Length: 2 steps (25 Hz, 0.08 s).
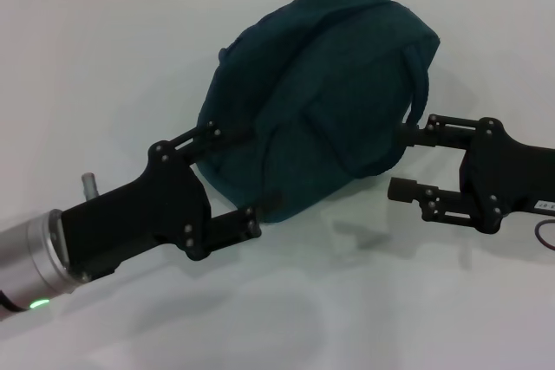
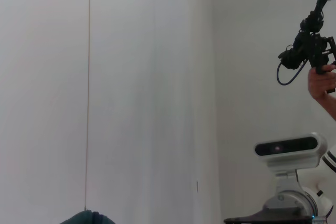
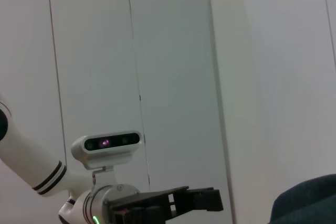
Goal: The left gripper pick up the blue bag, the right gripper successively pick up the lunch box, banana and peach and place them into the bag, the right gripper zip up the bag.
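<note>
Two grippers flanked bag (image 1: 321, 93) on table (image 1: 104, 67): left gripper (image 1: 243, 175) spread, fingers against bag's near-left side; right gripper (image 1: 403, 162) spread, upper finger touching bag's right.

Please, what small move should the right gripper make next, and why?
Probably draw the right gripper slowly away from the blue bag. Its fingers are spread at the bag's side, the bag looks closed, and the left gripper straddles the other side.

The blue bag (image 1: 321, 93) sits between the left gripper (image 1: 238, 175) (near side) and the right gripper (image 1: 406, 160)
</note>
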Available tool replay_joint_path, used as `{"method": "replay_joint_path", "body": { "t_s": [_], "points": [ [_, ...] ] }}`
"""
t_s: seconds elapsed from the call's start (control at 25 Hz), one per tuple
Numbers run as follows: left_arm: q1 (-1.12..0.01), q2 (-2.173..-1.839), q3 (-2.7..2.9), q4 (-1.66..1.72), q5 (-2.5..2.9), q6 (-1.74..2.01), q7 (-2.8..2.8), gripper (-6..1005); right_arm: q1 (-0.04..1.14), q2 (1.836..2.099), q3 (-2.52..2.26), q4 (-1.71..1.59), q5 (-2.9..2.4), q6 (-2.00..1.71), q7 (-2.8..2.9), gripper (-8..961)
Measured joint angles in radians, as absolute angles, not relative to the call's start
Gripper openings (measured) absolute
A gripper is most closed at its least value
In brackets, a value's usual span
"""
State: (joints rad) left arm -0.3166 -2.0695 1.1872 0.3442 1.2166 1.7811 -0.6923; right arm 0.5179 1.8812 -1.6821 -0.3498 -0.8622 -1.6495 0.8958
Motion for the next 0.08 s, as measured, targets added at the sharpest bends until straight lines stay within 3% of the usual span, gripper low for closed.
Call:
{"method": "replay_joint_path", "body": {
  "t_s": [0.08],
  "points": [
    [-0.315, -2.071, 1.187, 0.343, 1.218, 1.782, -0.692, 752, 0.515, 1.882, -1.682, -0.35, -0.862, -1.649, 0.896, 648]
  ]
}}
